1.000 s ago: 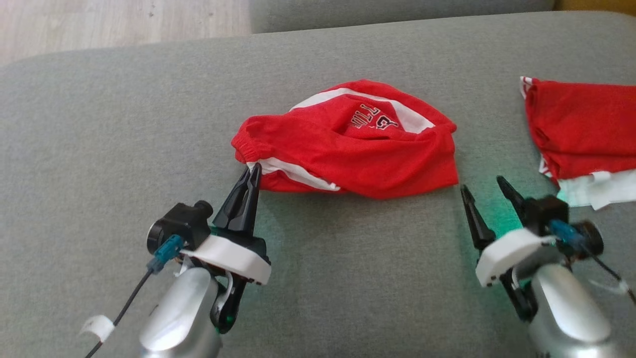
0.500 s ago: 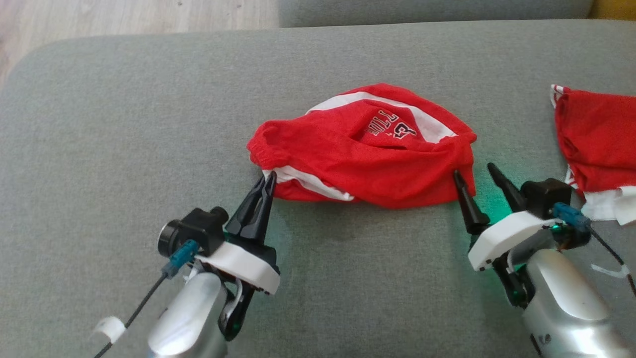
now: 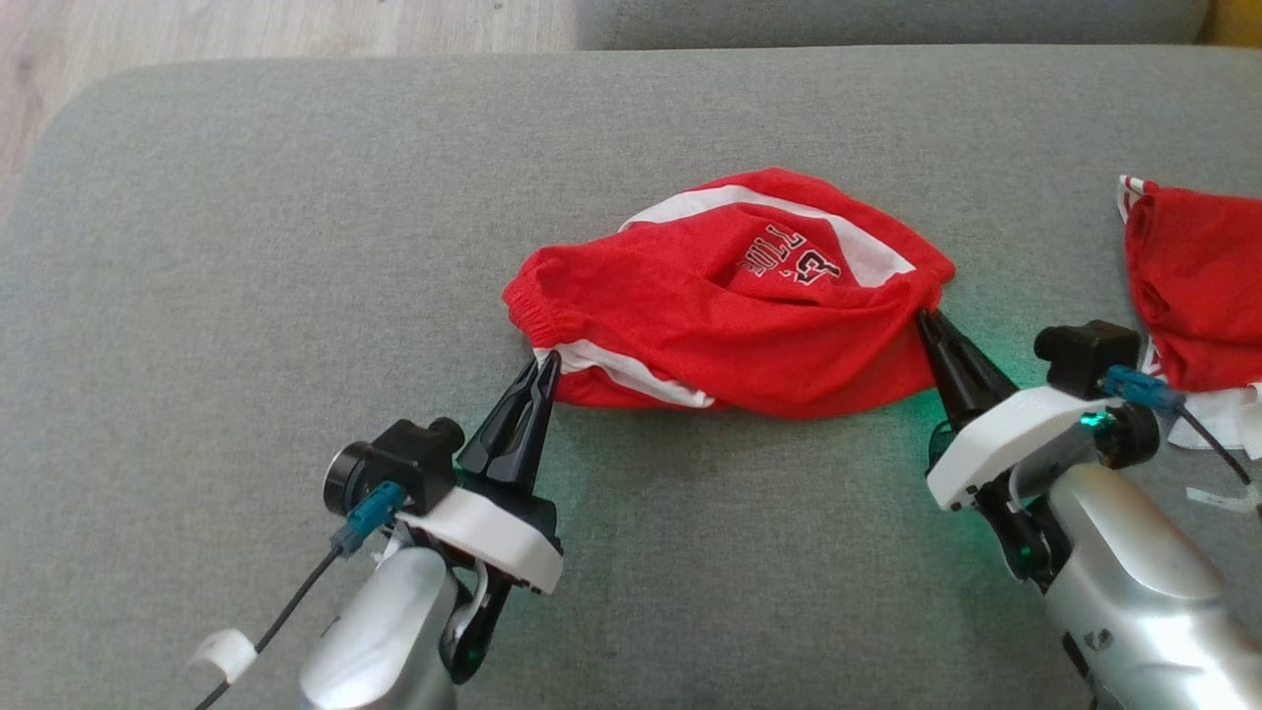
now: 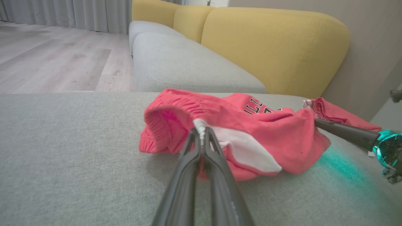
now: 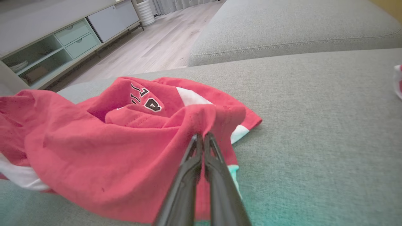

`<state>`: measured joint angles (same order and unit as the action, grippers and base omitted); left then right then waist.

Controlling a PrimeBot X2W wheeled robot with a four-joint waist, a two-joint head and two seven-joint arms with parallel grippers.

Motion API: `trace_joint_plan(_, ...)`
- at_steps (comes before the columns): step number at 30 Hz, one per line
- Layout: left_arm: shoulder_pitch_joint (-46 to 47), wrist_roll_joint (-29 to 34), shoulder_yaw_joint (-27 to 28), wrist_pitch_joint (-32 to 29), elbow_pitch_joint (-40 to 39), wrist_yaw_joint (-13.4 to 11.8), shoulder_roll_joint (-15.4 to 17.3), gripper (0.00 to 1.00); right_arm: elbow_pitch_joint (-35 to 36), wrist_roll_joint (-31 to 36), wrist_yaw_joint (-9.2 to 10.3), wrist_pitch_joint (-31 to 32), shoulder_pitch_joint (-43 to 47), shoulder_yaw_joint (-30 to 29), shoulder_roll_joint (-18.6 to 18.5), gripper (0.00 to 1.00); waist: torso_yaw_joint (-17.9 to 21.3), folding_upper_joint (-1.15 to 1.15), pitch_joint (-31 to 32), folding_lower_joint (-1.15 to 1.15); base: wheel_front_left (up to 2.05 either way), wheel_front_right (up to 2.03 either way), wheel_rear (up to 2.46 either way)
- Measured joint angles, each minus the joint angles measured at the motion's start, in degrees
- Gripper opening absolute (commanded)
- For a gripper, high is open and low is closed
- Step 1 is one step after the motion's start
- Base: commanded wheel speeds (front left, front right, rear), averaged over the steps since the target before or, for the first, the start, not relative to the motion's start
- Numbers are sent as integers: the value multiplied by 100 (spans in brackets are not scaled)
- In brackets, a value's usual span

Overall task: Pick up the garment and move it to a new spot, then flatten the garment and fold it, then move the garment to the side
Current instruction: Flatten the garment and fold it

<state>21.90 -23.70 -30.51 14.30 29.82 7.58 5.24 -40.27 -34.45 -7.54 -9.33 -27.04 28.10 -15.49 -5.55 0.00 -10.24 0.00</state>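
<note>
Spreading across most of the head view is a grey fabric seat cushion (image 3: 246, 247), with pale wooden floor (image 3: 246, 30) at the upper left of the frame. The left wrist view adds a yellow backrest (image 4: 273, 47) at the upper right and grey curtains (image 4: 62, 14) at the upper left. The right wrist view shows a low cabinet (image 5: 62, 40) with pale green drawers at the upper left.

The garment (image 3: 710, 316), red with white stripes, lies bunched just right of the frame's centre on the cushion. The left hand (image 3: 545, 363) is closed, its two dark fingers pinching the white-striped edge at the garment's lower left, beside the gathered waistband (image 4: 169, 110). The right hand (image 3: 927, 318) is closed too, clamped on a fold of red cloth at the garment's right end. A green glow (image 3: 902, 414) falls on the cushion beside it. A second red garment (image 3: 1193, 286) lies apart at the right edge of the frame.

Black lettering edged in white (image 3: 789, 258) sits near the top of the garment, half tucked into a fold. Too little of it shows to read a word.
</note>
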Motion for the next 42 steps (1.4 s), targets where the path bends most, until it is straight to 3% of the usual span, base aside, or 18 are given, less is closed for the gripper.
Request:
trace_joint_plan(16,0,67,-19,0,-20,0,1,0,-29,-605,0,-159,-710,197,-505,0,-123,0,28,0,0,0,0)
trace_joint_plan(27,4,263,-469,13,-47,0,82,0,-1131,-238,1,449,-1702,521,-527,0,-463,0,-141,0,0,0,0)
trace_joint_plan(28,2,263,-491,14,-18,0,82,0,-1252,-183,1,494,-1736,581,-525,67,-485,0,-159,0,0,0,0)
trace_joint_plan(29,4,261,-493,14,5,0,82,29,-1356,-126,0,499,-1761,638,-524,100,-502,0,-174,0,0,0,0)
trace_joint_plan(30,5,261,-493,15,24,0,82,90,-1449,-101,0,497,-1785,661,-519,100,-517,0,-187,0,0,0,0)
trace_joint_plan(31,6,261,-492,15,49,0,79,100,-1526,-99,1,464,-1816,668,-510,100,-527,0,-193,0,0,0,0)
trace_joint_plan(37,2,260,-375,15,120,0,62,100,-1747,-58,0,-46,-1873,659,-531,100,-508,0,-128,0,0,0,0)
trace_joint_plan(42,-24,252,245,15,-165,-55,20,100,-1644,-145,0,-403,-1887,413,-647,100,-398,0,-14,0,0,0,0)
